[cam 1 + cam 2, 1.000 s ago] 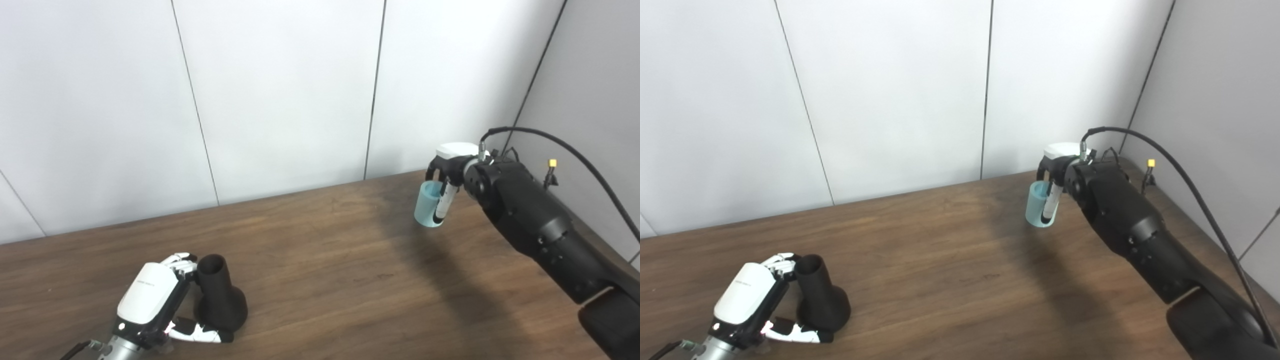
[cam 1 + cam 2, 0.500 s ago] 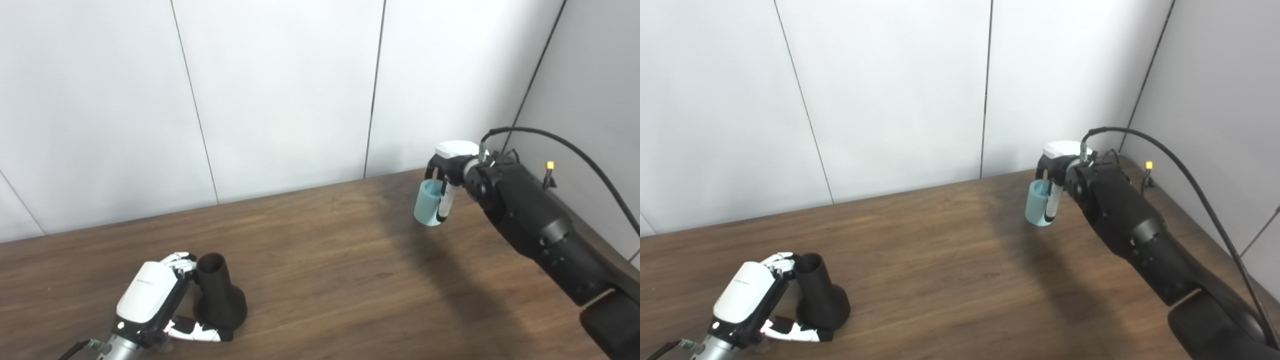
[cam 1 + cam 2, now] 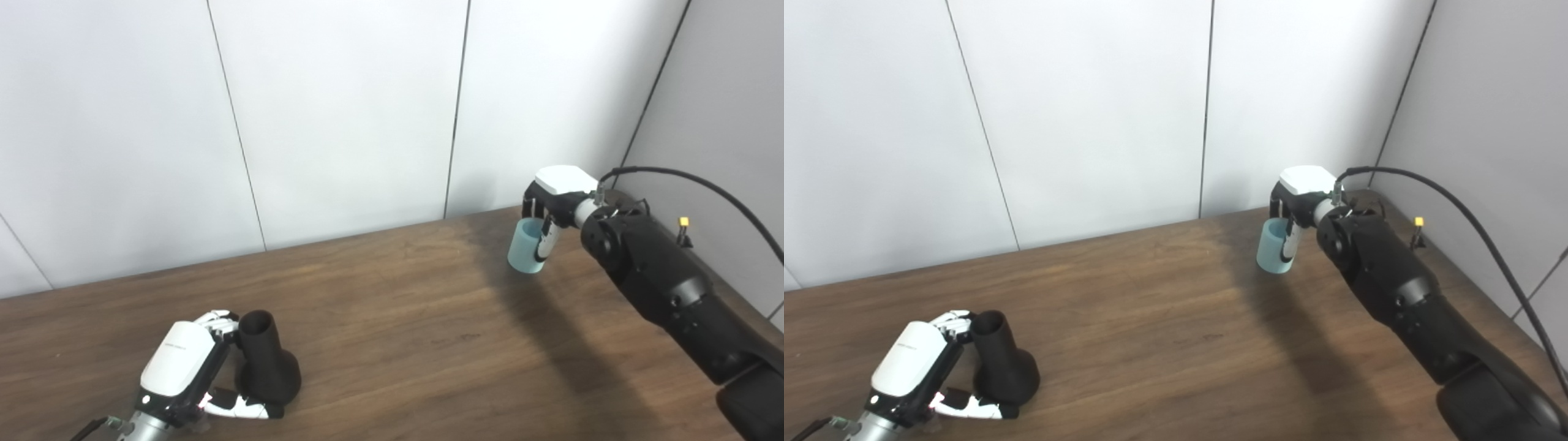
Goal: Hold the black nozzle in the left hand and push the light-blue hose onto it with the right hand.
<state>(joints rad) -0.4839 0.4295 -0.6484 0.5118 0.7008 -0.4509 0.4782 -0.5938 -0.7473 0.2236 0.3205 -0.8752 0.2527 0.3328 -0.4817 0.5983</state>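
At the near left we see our left hand (image 3: 177,373) wrapped around the nozzle (image 3: 264,361), fingers at its narrow neck and thumb along the flared base. The nozzle stands on the table (image 3: 398,343) on its wide end, its long axis close to upright and leaning a little to the left, open mouth up.

Between the two hands we find only bare dark wood, grain running left to right, with a long shadow falling under the right arm. White wall panels (image 3: 343,110) with thin dark seams close the far edge of the table, and a grey wall meets them at the right corner.

At the far right our right hand (image 3: 548,205) is held above the table near that corner, fingers closed on the hose (image 3: 525,246) from above. It is a short light-blue tube, roughly upright, its top tilted slightly right, well apart from the nozzle. A black cable (image 3: 704,184) arcs over the right forearm.
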